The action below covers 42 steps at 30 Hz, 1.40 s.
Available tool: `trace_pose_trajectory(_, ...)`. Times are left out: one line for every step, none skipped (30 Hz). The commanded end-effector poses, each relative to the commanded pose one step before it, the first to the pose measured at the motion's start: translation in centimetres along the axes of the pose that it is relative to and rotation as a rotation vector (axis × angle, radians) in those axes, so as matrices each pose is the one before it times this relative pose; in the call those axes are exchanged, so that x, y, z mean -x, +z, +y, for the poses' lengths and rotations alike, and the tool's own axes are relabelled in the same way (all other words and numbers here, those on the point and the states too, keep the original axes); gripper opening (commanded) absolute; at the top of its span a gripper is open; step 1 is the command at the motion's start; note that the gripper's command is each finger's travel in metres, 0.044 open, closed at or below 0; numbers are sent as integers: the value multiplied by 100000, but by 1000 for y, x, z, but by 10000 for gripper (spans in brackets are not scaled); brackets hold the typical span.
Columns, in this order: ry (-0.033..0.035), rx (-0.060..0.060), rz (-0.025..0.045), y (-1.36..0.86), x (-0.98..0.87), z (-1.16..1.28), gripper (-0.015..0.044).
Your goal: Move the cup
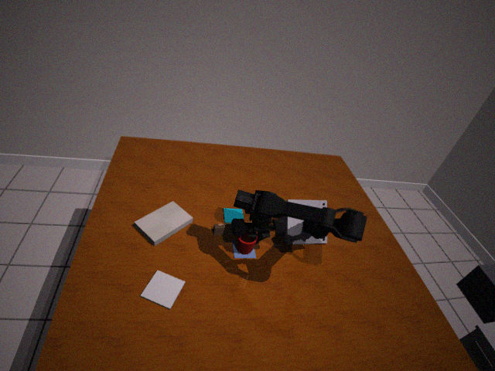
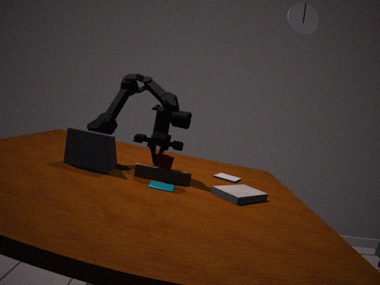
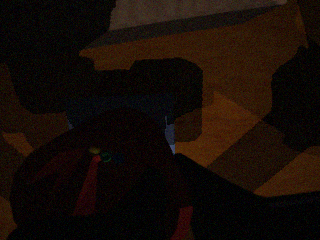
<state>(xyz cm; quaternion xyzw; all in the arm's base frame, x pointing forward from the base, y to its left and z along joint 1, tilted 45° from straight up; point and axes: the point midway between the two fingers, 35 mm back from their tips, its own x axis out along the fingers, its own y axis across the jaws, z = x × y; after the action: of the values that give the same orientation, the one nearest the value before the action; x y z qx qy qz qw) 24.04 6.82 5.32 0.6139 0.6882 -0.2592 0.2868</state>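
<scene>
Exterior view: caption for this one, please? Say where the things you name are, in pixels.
Gripper [image 2: 157, 155] shut on the red cup [image 2: 164, 161] behind a low barrier [image 2: 162, 174], the cyan pad [image 2: 161, 186] on the near side.

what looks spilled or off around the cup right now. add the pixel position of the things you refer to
Nothing stands out: the red cup [image 1: 245, 245] [image 2: 164, 161] looks upright over the blue pad [image 1: 244, 255], gripped by the fingers, with marbles [image 3: 105, 157] visible inside and none seen on the table.
</scene>
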Motion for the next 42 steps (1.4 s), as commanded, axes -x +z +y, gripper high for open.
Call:
trace_pose_trajectory(-92, 57, -38, -1, 269, 35, 0)
trace_pose_trajectory(-2, -27, -28, 15, 191, 25, 0)
trace_pose_trajectory(-3, -33, -32, 17, 241, 29, 0)
trace_pose_trajectory(-5, -39, -33, 19, 285, 28, 0)
trace_pose_trajectory(-8, -41, -29, 17, 306, 22, 0)
trace_pose_trajectory(-9, -40, -23, 15, 312, 16, 0)
trace_pose_trajectory(-11, -39, -16, 13, 313, 12, 0)
trace_pose_trajectory(-13, -38, -9, 13, 314, 9, 0)
trace_pose_trajectory(-14, -37, -3, 11, 315, 7, 0)
trace_pose_trajectory(-15, -36, 4, 10, 316, 6, 0)
trace_pose_trajectory(-16, -35, 11, 9, 316, 5, 0)
trace_pose_trajectory(-16, -31, 17, 7, 294, 3, 0)
trace_pose_trajectory(-17, -30, 22, 6, 293, 2, 0)
trace_pose_trajectory(-18, -28, 28, 5, 293, 0, 0)
trace_pose_trajectory(-18, -27, 34, 4, 294, -2, 0)
trace_pose_trajectory(-19, -26, 40, 3, 295, -6, 0)
trace_pose_trajectory(-19, -25, 46, 1, 296, -9, 0)
trace_pose_trajectory(-20, -24, 51, -1, 297, -12, 0)
trace_pose_trajectory(-20, -23, 57, -3, 297, -16, 0)
trace_pose_trajectory(-20, -21, 63, -6, 298, -20, 0)
trace_pose_trajectory(-20, -20, 69, -8, 299, -24, 0)
trace_pose_trajectory(-21, -19, 76, -16, 300, -35, 0)
trace_pose_trajectory(-17, -15, 64, -20, 236, -38, 0)
trace_pose_trajectory(-11, -9, 41, -21, 144, -36, 0)
trace_pose_trajectory(-4, -3, 14, -13, 48, -25, 0)
trace_pose_trajectory(0, 0, 0, 0, 0, 0, 0)
trace_pose_trajectory(-1, -1, 0, -6, 0, -17, 0)
trace_pose_trajectory(-1, -1, 0, -8, 0, -12, 0)
trace_pose_trajectory(-1, -1, 1, -13, 0, -21, 0)
trace_pose_trajectory(-1, -1, 0, -11, 0, -18, 0)
trace_pose_trajectory(-1, -1, 0, -11, 0, -18, 0)
trace_pose_trajectory(-82, -703, 636, 10, -228, -17, 0)
trace_pose_trajectory(0, 0, 0, 0, 0, 0, 0)
trace_pose_trajectory(0, 0, 0, 0, 0, 0, 0)
trace_pose_trajectory(0, 0, 0, 0, 0, 0, 0)
trace_pose_trajectory(0, 0, 0, 0, 0, 0, 0)
trace_pose_trajectory(0, 0, 0, 0, 0, 0, 0)
trace_pose_trajectory(0, 0, 0, 0, 0, 0, 0)
trace_pose_trajectory(0, 0, 0, 0, 0, 0, 0)
trace_pose_trajectory(0, 0, 0, 0, 0, 0, 0)
trace_pose_trajectory(0, 0, 0, 0, 0, 0, 0)
trace_pose_trajectory(0, 0, 0, 0, 0, 0, 0)
